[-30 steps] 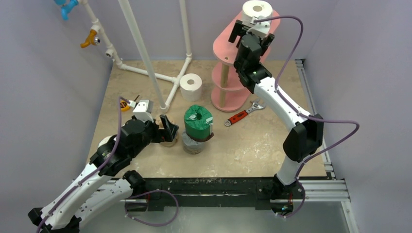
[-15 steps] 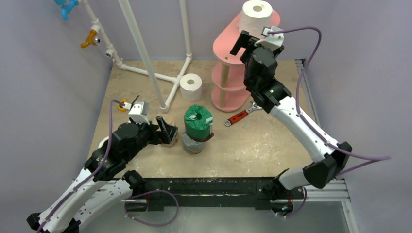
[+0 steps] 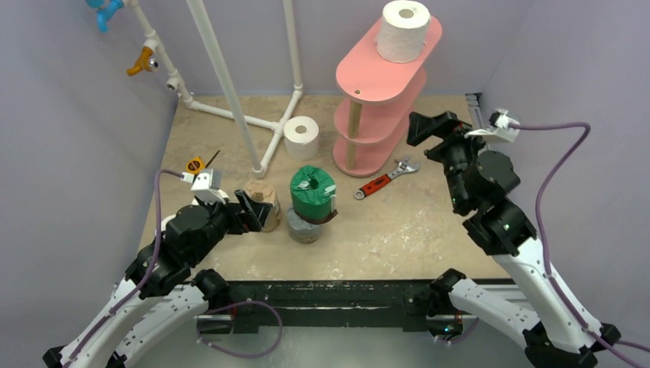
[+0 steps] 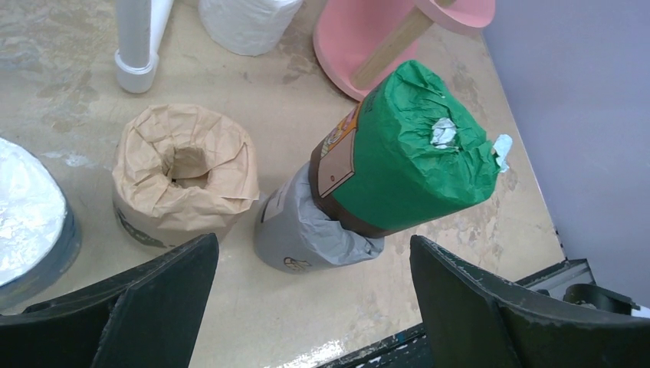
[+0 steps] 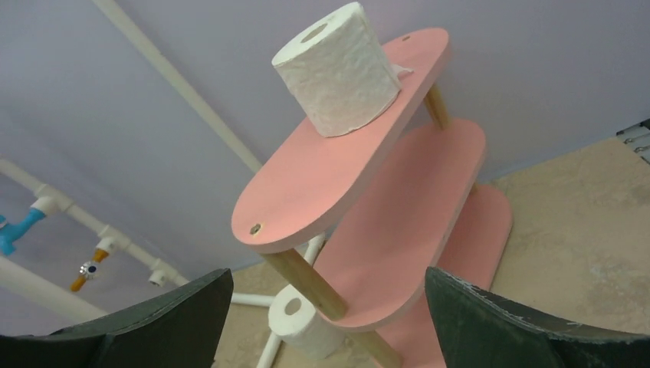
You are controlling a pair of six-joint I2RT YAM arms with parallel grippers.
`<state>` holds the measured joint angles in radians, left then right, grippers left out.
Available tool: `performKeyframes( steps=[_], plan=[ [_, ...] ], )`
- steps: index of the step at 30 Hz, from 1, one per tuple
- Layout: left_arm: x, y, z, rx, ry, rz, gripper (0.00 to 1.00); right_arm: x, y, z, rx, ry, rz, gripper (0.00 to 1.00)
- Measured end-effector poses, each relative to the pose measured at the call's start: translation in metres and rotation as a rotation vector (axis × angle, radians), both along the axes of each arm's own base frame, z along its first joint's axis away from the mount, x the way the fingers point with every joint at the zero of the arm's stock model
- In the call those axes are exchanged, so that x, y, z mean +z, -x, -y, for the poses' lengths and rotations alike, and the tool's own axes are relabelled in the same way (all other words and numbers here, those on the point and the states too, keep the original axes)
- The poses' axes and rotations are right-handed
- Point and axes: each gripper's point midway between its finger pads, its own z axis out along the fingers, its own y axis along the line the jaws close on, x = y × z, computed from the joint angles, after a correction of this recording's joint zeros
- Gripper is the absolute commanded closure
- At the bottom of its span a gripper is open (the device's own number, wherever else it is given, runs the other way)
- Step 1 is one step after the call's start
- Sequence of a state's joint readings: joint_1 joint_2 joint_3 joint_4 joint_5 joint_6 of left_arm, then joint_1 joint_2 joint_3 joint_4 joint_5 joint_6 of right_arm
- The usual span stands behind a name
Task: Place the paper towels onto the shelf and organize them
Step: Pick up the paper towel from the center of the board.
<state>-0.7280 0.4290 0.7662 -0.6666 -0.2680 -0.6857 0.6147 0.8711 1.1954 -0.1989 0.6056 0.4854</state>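
Left wrist view: my left claw [image 4: 314, 307] gapes wide and empty before the tan roll [image 4: 184, 172] and green-wrapped roll [image 4: 398, 153] on the bench [image 4: 283, 107]. My right claw [image 5: 329, 314] gapes too, facing the shelf [image 5: 337, 184], a white roll [image 5: 337, 73] on its top board.

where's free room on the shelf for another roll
Top board of the shelf: its near half is bare, in front of the white roll. The lower boards look bare where visible. Crowded: by the green roll, grey roll, tan roll.
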Motion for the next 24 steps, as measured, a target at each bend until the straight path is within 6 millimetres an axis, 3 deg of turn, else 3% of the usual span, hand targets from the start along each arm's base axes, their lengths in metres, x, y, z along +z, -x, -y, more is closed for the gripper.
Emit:
performKeyframes(
  steps=[3, 6, 12, 17, 24],
  plan=[
    [-0.007, -0.002, -0.005, 0.033, -0.008, -0.014, 0.05, -0.010, 0.016, 0.001, 0.057, -0.006, -0.012, 0.01],
    [-0.013, -0.004, -0.010, 0.073, -0.013, -0.032, 0.06, -0.018, 0.017, -0.012, 0.126, 0.018, -0.054, 0.01],
    [-0.023, -0.008, -0.024, 0.164, -0.042, -0.070, 0.06, -0.077, 0.017, -0.037, 0.245, 0.117, -0.229, 0.01],
    [-0.031, -0.009, -0.029, 0.200, -0.070, -0.099, 0.06, -0.129, 0.036, -0.046, 0.348, 0.155, -0.322, 0.01],
    [-0.039, -0.010, -0.025, 0.193, -0.088, -0.134, 0.07, -0.173, 0.051, -0.083, 0.569, 0.162, -0.405, 0.03]
  ],
)
